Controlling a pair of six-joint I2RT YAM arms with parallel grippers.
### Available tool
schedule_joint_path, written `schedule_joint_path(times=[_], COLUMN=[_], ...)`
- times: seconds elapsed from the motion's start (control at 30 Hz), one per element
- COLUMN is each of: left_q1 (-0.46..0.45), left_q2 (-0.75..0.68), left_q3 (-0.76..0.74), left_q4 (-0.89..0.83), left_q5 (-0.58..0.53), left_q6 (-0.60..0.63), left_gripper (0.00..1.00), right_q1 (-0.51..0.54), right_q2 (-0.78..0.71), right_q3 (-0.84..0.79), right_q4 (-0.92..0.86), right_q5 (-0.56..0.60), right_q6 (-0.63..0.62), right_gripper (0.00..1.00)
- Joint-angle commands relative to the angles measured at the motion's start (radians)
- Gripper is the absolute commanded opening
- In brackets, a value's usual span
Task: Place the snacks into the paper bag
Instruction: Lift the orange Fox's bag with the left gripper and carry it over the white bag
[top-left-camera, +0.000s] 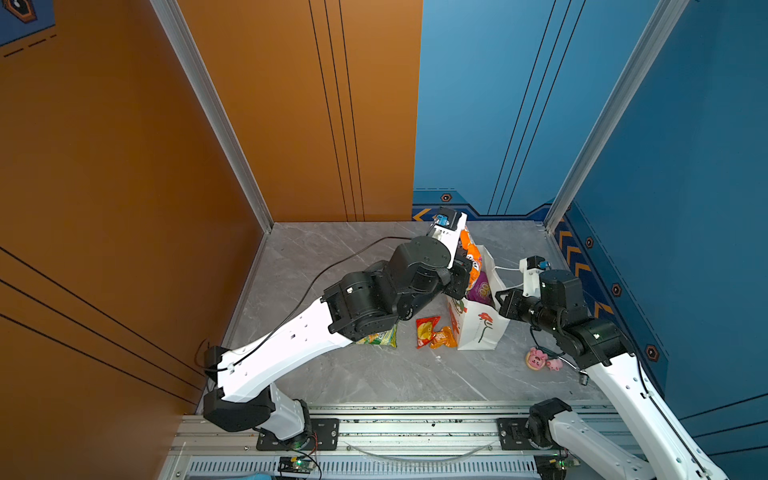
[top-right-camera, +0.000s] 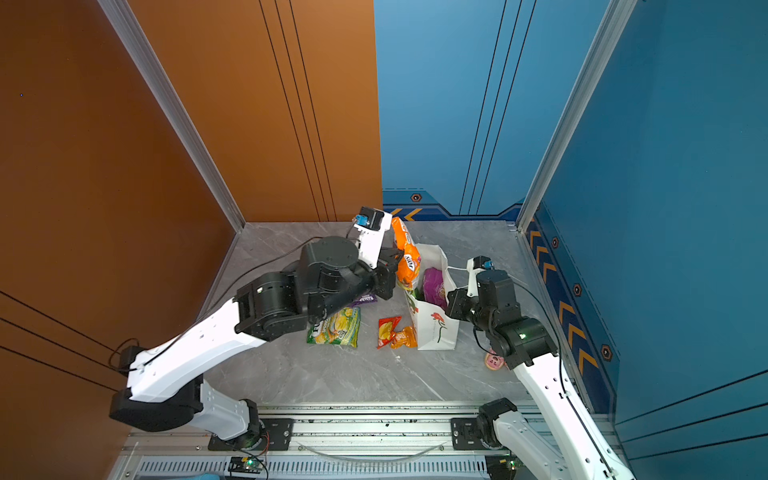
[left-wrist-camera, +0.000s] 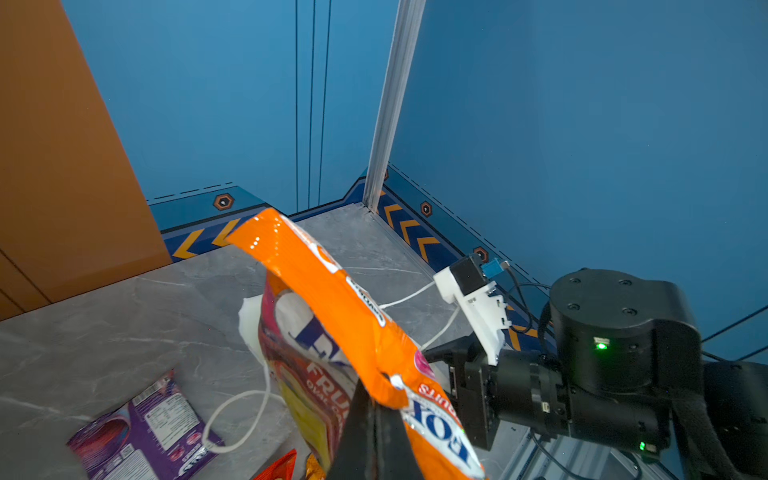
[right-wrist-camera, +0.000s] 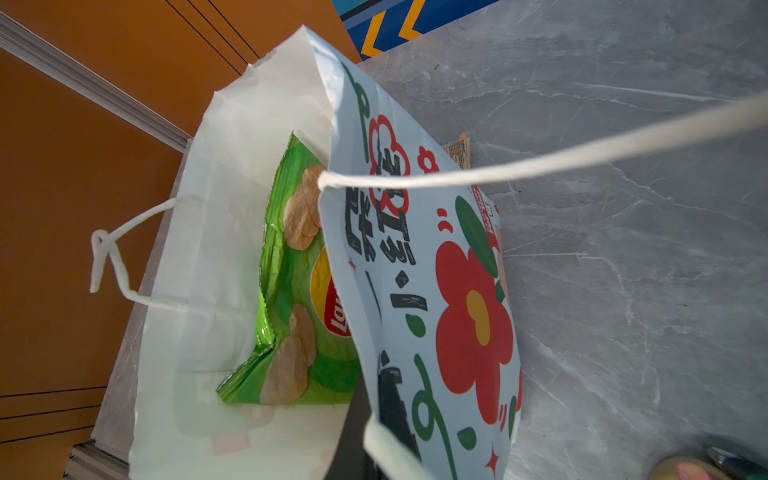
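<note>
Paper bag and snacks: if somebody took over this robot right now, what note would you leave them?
Left gripper: shut on the orange FOX'S bag, raised at the mouth of the paper bag.
Right gripper: shut on the paper bag's rim.
Done: green chips bag and one purple bag are inside.
To do: drop the orange bag in; then green-yellow bag, second purple bag, red packet, small orange packet from the table.
</note>
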Motion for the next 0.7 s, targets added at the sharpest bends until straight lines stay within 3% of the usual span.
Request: schedule_joint_path(times=[0.0, 0.13, 0.67], left_q1=[0.014, 0.033, 0.117], left_q2=[0.042, 0.113, 0.274], left_q3=[0.072, 0.120, 0.195], left_q4=[0.065, 0.075, 0.096], left_q5=[0.078, 0.132, 0.267], left_q6=[-0.003, -0.033, -0.082], left_gripper=[0.00, 0.00, 0.00], right_q1=[-0.035, -0.094, -0.177], right_q2=[0.007, 0.003, -0.035], right_q3=[0.046, 0.037, -0.023], right_q4=[0.001, 0.019, 0.040], right_q5=[-0.041, -0.150, -0.213], right_q6=[0.004, 0.029, 0.112], right_gripper=[0.00, 0.00, 0.00])
